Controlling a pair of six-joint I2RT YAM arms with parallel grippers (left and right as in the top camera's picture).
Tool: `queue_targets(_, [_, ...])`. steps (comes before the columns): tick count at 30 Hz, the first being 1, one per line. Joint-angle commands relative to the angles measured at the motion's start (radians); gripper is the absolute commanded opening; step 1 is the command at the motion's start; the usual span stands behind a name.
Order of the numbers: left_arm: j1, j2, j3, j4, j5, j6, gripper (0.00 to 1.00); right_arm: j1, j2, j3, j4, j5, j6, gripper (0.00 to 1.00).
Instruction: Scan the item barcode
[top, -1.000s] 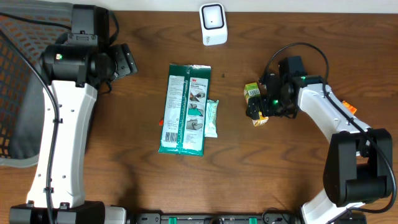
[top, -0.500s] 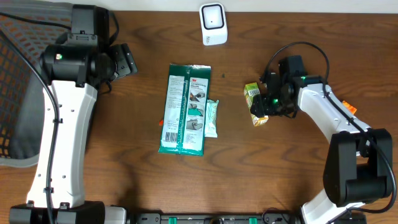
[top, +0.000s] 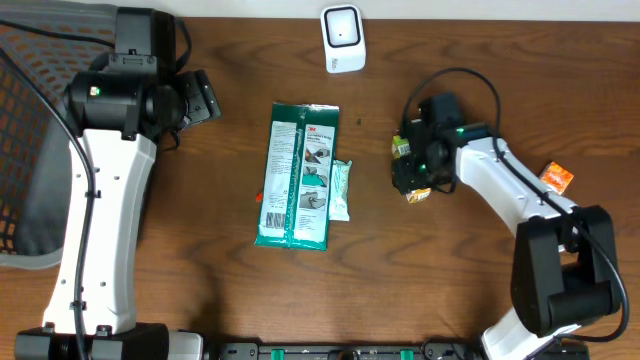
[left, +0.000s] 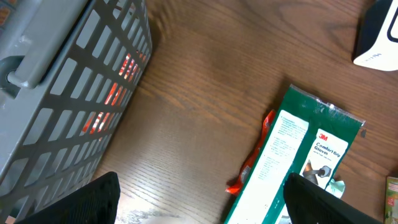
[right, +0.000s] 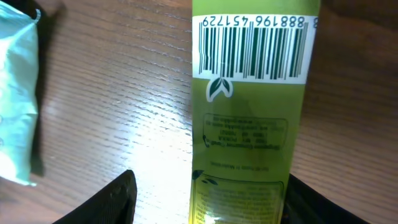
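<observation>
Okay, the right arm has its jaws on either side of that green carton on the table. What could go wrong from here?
1. Loose grip: the right gripper straddles the green carton, but the wrist view shows a gap beside one finger, so the carton could slip or twist when lifted.
2. Missed scan: the barcode faces up, and the white scanner stands at the table's far edge, so the carton probably needs turning toward it.

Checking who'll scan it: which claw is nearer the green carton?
Right. The right claw straddles the green carton; the left claw sits far across the table, near the basket.
</observation>
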Motion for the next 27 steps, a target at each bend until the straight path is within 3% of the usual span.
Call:
queue_targets(1, [0.003, 0.003, 0.005, -0.003, -0.013, 0.017, 0.85, 0.025, -0.028, 0.011, 0.008, 0.065, 0.015, 0.61])
queue_targets(6, [0.003, 0.003, 0.005, -0.003, -0.013, 0.018, 0.84, 0.050, -0.028, 0.011, 0.024, 0.064, 0.015, 0.54])
queue_targets(22, [0.003, 0.003, 0.005, -0.003, -0.013, 0.017, 0.85, 0.060, -0.017, 0.001, 0.061, 0.065, 0.014, 0.53])
queue_targets(24, [0.003, 0.003, 0.005, -0.003, -0.013, 0.017, 0.85, 0.059, -0.017, 0.001, 0.071, 0.065, 0.014, 0.46])
queue_targets(27, [0.003, 0.003, 0.005, -0.003, -0.013, 0.017, 0.85, 0.059, -0.017, 0.001, 0.082, 0.065, 0.014, 0.42])
